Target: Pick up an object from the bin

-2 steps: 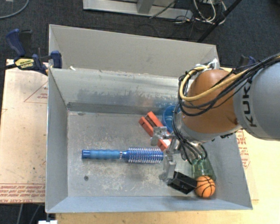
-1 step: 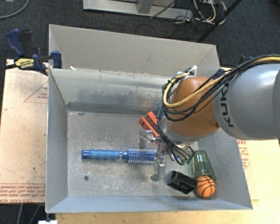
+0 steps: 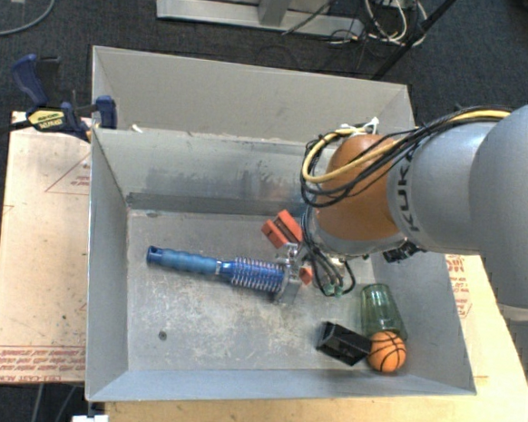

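Note:
A blue hairbrush (image 3: 214, 267) lies across the middle of the bin floor, handle to the left and bristle head to the right. My gripper (image 3: 289, 280) is low over the right end of that bristle head, touching or nearly touching it. Just behind the gripper lies an orange-red block (image 3: 284, 227), partly hidden by the wrist. A small bit of the same orange-red (image 3: 306, 274) shows to the gripper's right.
Right of the gripper, near the front right corner, lie a clear green cup (image 3: 379, 307), a black flat object (image 3: 343, 342) and an orange ball (image 3: 387, 352). The arm with its orange cover and cables hangs over the bin's right half.

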